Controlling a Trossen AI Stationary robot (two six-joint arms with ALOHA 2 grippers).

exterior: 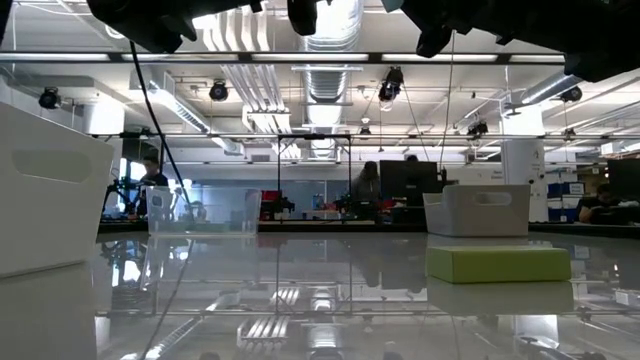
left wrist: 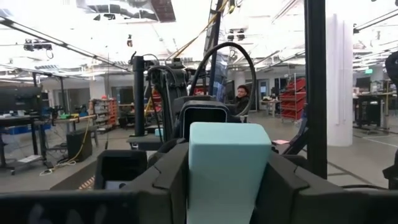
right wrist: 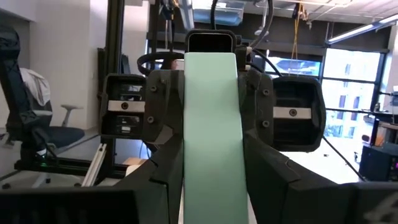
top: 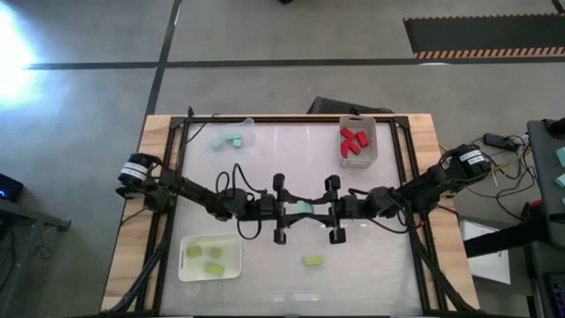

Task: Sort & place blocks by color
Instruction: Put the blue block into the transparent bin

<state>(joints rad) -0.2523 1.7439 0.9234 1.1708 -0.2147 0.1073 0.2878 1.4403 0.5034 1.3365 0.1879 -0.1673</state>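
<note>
At the centre of the high view a light teal block [top: 305, 208] is held above the table [top: 291, 168] between the two grippers, which meet nose to nose. The left gripper [top: 284, 208] reaches in from the left of the frame and the right gripper [top: 328, 208] from the right. In both wrist views the teal block fills the space between that arm's own jaws, with the other arm's gripper directly behind it — so each pair of jaws appears pressed onto the block, one at each end. A handover is judged to be in progress; which arm is giving cannot be told.

The relation that matters is where the teal tray [top: 231, 138] lies: at the upper left of the high view, with three teal blocks [top: 229, 140] already in it. It sits on the left arm's side, so the left arm is judged the nearer one. The block's long axis runs left to right in the high view, along the line of the two arms.

Elsewhere, red blocks [top: 354, 142] are gathered in the tray at upper right [top: 374, 146], yellow-green blocks [top: 211, 260] in the tray at lower left [top: 232, 265], and one yellow-green block [top: 312, 261] lies loose on the table below centre, also seen in the low view at right.
</note>
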